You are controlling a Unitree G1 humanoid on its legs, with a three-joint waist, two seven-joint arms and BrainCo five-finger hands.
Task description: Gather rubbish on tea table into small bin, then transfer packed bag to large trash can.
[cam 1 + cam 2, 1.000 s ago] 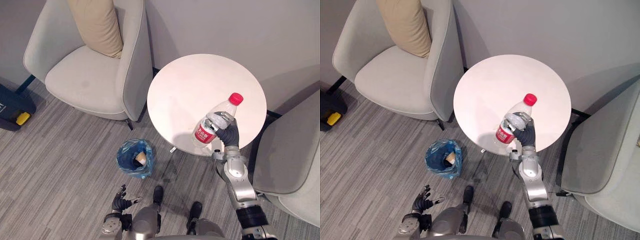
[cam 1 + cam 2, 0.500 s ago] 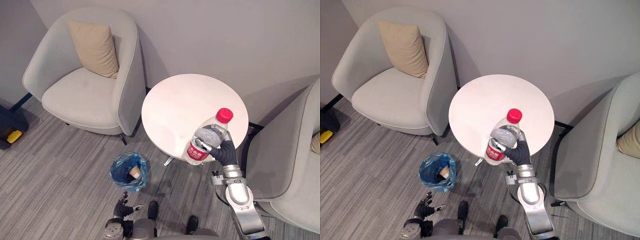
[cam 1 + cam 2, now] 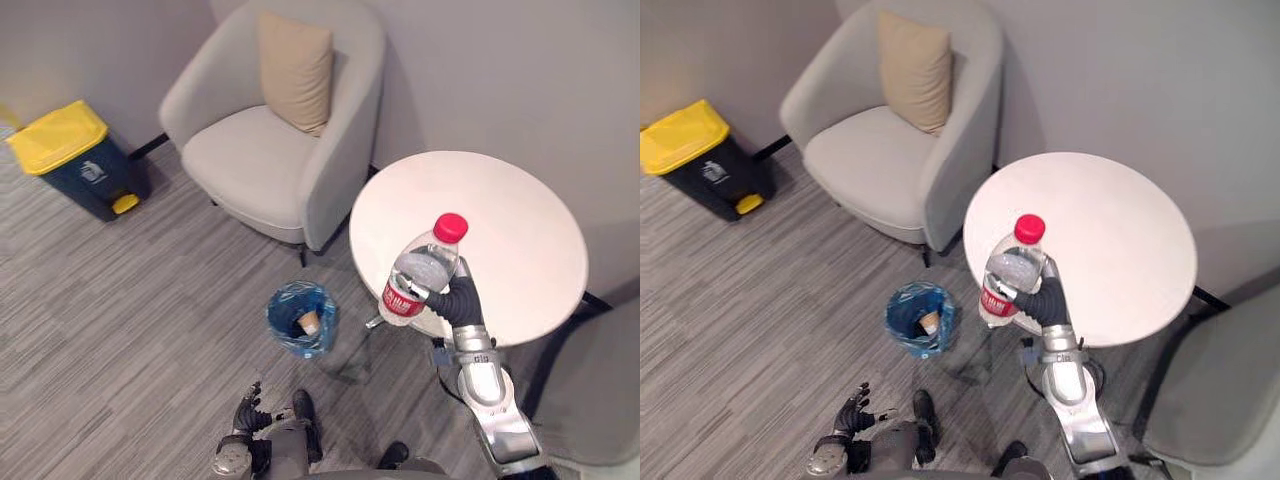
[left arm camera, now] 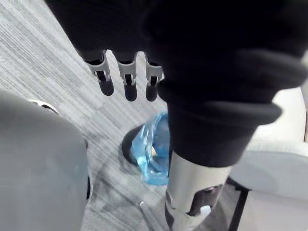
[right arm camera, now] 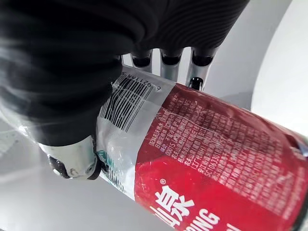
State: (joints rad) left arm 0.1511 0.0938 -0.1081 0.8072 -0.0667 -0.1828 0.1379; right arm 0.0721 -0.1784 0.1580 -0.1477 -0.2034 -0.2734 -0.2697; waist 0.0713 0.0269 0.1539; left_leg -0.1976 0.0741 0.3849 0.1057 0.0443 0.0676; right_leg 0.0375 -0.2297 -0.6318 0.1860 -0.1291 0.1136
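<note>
The right hand (image 3: 456, 300) is gripping a clear plastic bottle (image 3: 420, 272), its fingers and thumb curling tight round the lower body near the red label. The right wrist view is showing the fingers (image 5: 166, 63) wrapping the far side of that label. The hand is holding the bottle raised and tilted, with the red cap (image 3: 450, 227) uppermost. In the eye views the bottle is showing against the near edge of the round white tabletop (image 3: 520, 220), lifted clear of it. The right forearm is reaching up and forward from the lower right, wrist bent so that the bottle is leaning toward the robot's right.

The left hand (image 3: 246, 408) is hanging low by the robot's side, fingers (image 4: 127, 83) loosely straight and holding nothing.

As a judgement, the gathering stage is nearing its end. The small bin (image 3: 302, 318), lined with a blue bag, is standing on the floor (image 3: 120, 300) near the armchair (image 3: 270, 150) and is already holding what looks like a paper cup (image 3: 309, 322). The tabletop is looking bare apart from the bottle above it. The bottle is well apart from the bin, so carrying it across and dropping it in is not yet done. Bagging up and taking the bag to the large trash can (image 3: 72, 160) with the yellow lid, far off by the wall, is all waiting.
</note>
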